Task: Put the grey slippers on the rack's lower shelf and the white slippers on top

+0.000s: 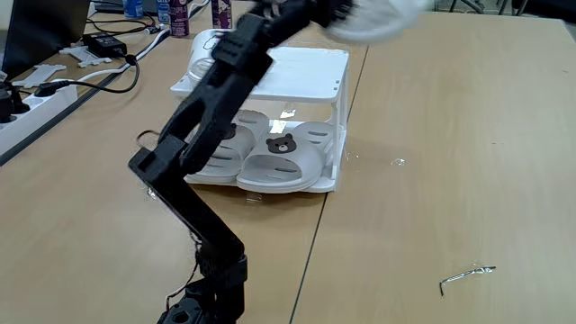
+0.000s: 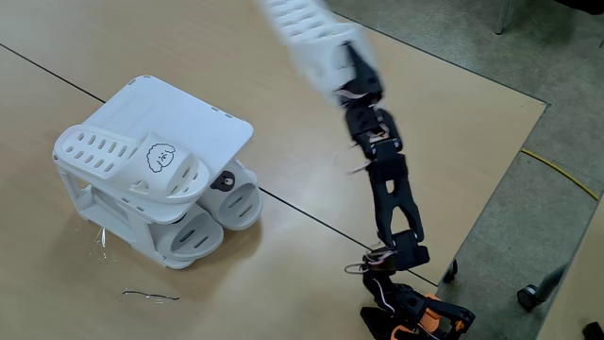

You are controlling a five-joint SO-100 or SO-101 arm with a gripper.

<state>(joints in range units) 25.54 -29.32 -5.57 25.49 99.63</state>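
The grey slippers (image 1: pixel 279 160) already lie side by side on the lower shelf (image 1: pixel 331 184) of the rack (image 1: pixel 340 117), bear badges facing the rack's open front. One white slipper (image 2: pixel 142 165) sits on the top (image 2: pixel 193 118), along the edge that lies lower left in a fixed view, with its dog face showing. So the grey half looks done and the white half is one slipper short.

The step in hand is carrying the second white slipper (image 2: pixel 307 33). The hand (image 2: pixel 351 71) holds it clamped by one end, high above the bench and well to the right of the rack in a fixed view; the slipper is blurred with motion. In the other fixed view it shows as a white smear (image 1: pixel 378 18) at the top edge, above the rack's far right corner.

Next, I judge, the arm has to swing the slipper over the bare strip of the top beside its mate, lower it flat and parallel, and let go without nudging the first one off the edge.
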